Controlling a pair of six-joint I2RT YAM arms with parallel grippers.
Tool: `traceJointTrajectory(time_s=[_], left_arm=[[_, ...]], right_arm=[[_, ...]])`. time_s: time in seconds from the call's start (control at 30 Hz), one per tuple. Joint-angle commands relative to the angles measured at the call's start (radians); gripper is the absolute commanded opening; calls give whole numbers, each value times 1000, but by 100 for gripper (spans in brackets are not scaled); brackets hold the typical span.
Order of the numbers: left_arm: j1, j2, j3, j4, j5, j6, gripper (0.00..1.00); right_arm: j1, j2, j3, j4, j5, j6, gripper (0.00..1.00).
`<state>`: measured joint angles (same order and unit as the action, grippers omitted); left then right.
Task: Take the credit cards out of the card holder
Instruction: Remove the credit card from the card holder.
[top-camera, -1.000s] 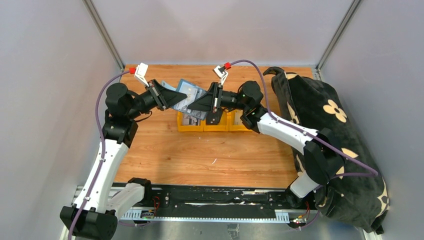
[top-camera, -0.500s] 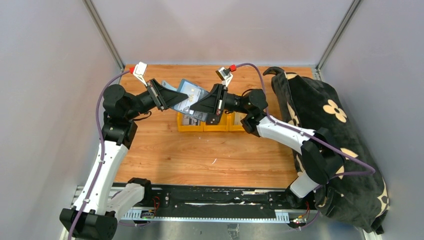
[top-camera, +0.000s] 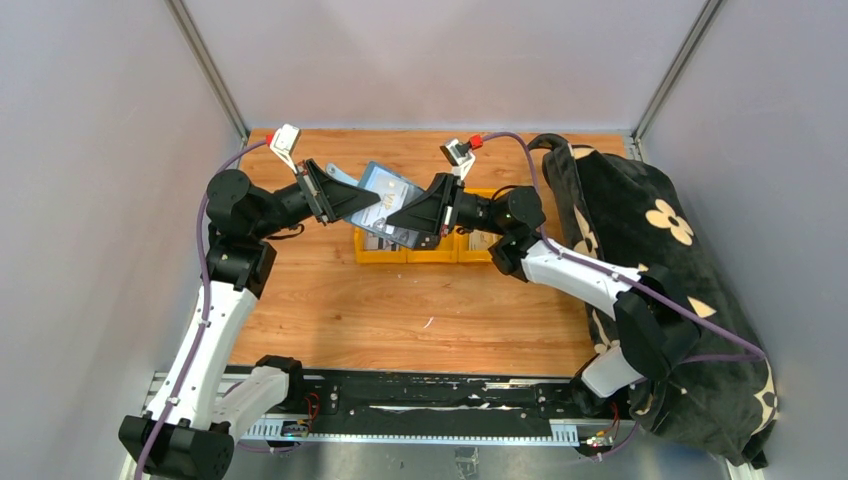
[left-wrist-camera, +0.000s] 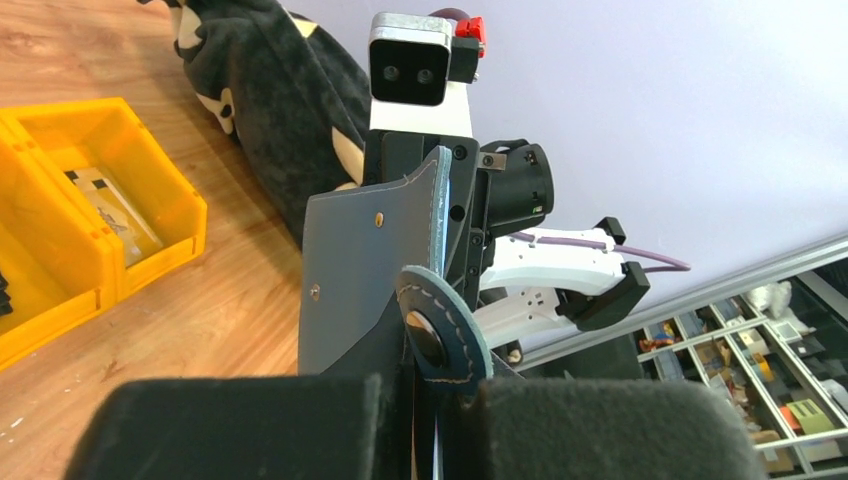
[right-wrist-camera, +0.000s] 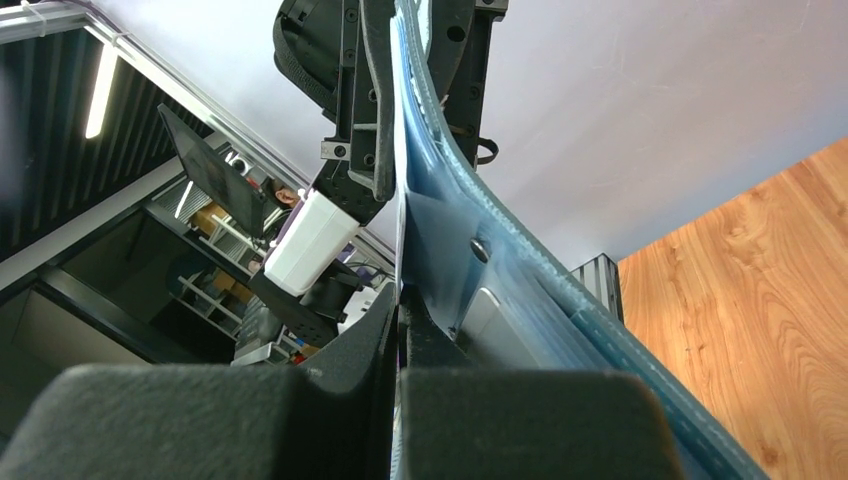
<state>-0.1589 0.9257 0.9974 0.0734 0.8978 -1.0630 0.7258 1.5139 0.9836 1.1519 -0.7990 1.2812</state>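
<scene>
card holder (top-camera: 385, 200): slate-blue, with a paler panel. it is held off the tabletop (top-camera: 400, 310), in the air above the left end of the yellow bins (top-camera: 432, 252), and tilted, with its higher end away from the bins. a grey flap with two small rivets and a rounded, stitched tab bearing a snap are shown in the left wrist view.

credit card (right-wrist-camera: 399, 240): a pale face is seen through the clear panel of the holder above the bins. it is whitish. its print cannot be told.

left fingers (left-wrist-camera: 340, 420): clenched on the tab end of the holder, on the side of it further left from the bins.

right fingers (right-wrist-camera: 330, 410): clenched tight on the pale card edge, hard against the holder's blue flap. whether the flap itself is also pinched cannot be told. they are met nose to nose by the left fingers above the bins.

yellow bins: a row of open compartments set on the tabletop. a pale printed item (left-wrist-camera: 110, 205) is seen lying in one of them.

black plush cloth (top-camera: 660, 270): patterned with pale flowers and heaped on the tabletop to the right of the bins.
</scene>
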Motion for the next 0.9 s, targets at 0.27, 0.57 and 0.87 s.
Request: traceJointTrajectory(time_s=[0.27, 0.57, 0.87], left_arm=[[7, -5, 53, 66, -10, -31, 0], [7, -8, 62, 71, -2, -38, 0], [7, -8, 67, 82, -1, -44, 0]], right_arm=[[40, -32, -76, 47, 75, -72, 0], [54, -55, -139, 133, 170, -86, 0], [59, -35, -113, 147, 178, -75, 16]])
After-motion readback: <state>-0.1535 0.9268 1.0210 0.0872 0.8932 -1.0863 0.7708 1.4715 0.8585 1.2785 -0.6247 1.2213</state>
